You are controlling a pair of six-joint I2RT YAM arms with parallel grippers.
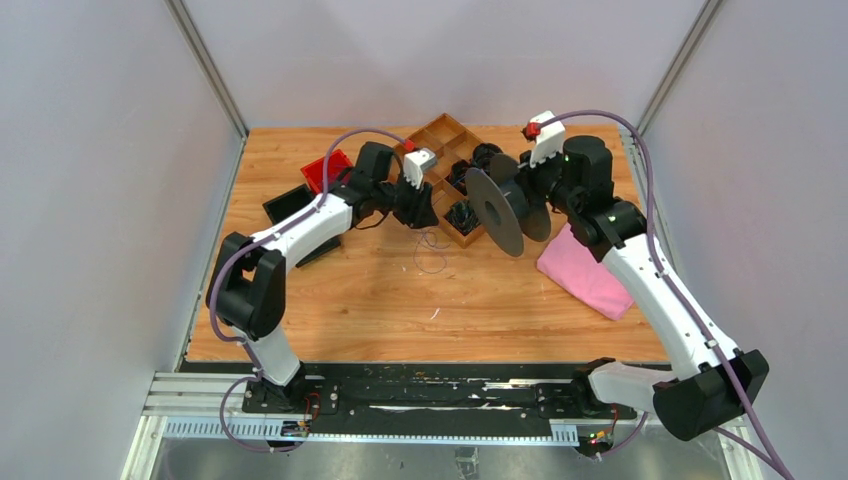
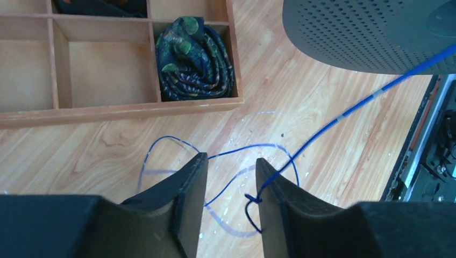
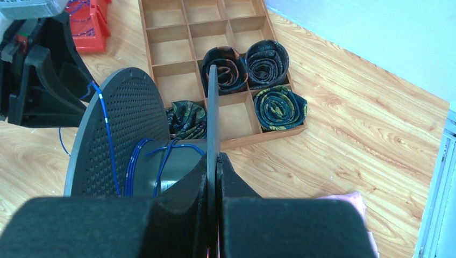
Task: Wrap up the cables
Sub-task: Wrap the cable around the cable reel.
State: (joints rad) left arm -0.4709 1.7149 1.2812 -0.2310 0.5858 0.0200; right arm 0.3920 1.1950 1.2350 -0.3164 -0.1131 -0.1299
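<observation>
A thin blue cable (image 2: 344,115) runs taut from the dark grey spool (image 2: 365,32) down to my left gripper (image 2: 231,159). Its knotted end lies against the inner face of the right finger, and the jaws stand apart. More of the cable lies in loose loops (image 1: 430,255) on the table under that gripper. A few turns of cable (image 3: 161,161) sit on the spool's hub. My right gripper (image 3: 214,157) is shut on the thin edge of one spool flange (image 3: 212,107) and holds the spool (image 1: 497,210) upright above the table.
A wooden compartment tray (image 1: 440,135) holds several rolled patterned ties (image 3: 279,107) just behind the spool. A red box (image 1: 325,170) and a black box (image 1: 290,205) sit at the back left. A pink cloth (image 1: 585,270) lies under the right arm.
</observation>
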